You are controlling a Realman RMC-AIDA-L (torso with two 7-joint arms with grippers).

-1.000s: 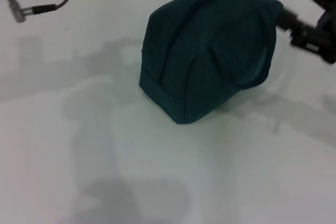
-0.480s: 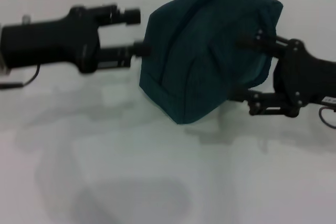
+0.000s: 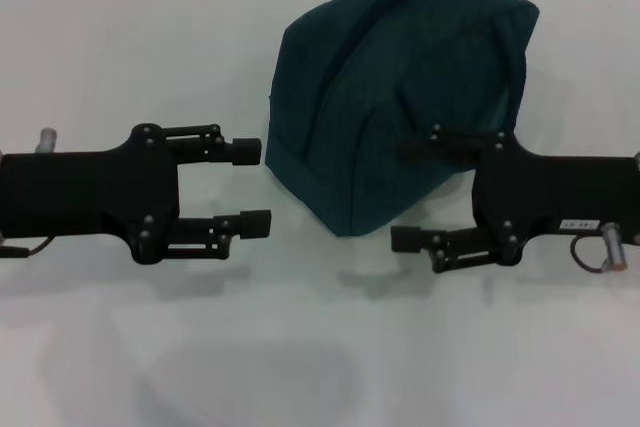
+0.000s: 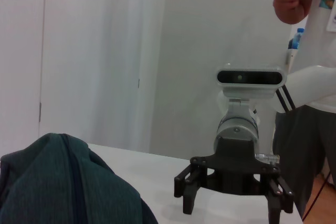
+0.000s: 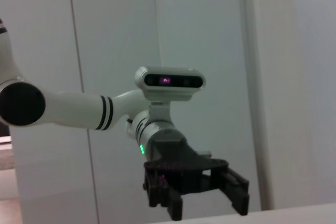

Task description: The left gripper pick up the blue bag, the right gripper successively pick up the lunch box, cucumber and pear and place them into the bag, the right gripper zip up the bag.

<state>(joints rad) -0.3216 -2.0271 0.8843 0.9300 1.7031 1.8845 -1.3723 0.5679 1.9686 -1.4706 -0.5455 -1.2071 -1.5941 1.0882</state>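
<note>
The blue bag (image 3: 400, 97) stands bulging on the white table (image 3: 300, 347) at the back centre, and it looks closed. My left gripper (image 3: 252, 187) hovers just left of the bag's near corner, pointing right, open and empty. My right gripper (image 3: 405, 195) faces it from the right, open and empty, with its upper finger (image 3: 450, 140) overlapping the bag's front side. The left wrist view holds the bag (image 4: 63, 182) and the right gripper (image 4: 233, 203) farther off. In the right wrist view the left gripper (image 5: 197, 195) appears across from it. The lunch box, cucumber and pear are out of view.
Bare white table spreads in front of both grippers. A person (image 4: 304, 77) stands beyond the table's right side, a hand raised, in the left wrist view. White walls lie behind.
Both arms have come in from the upper corners and dropped to the bag's near side, facing each other with open fingers. The bag has not moved.
</note>
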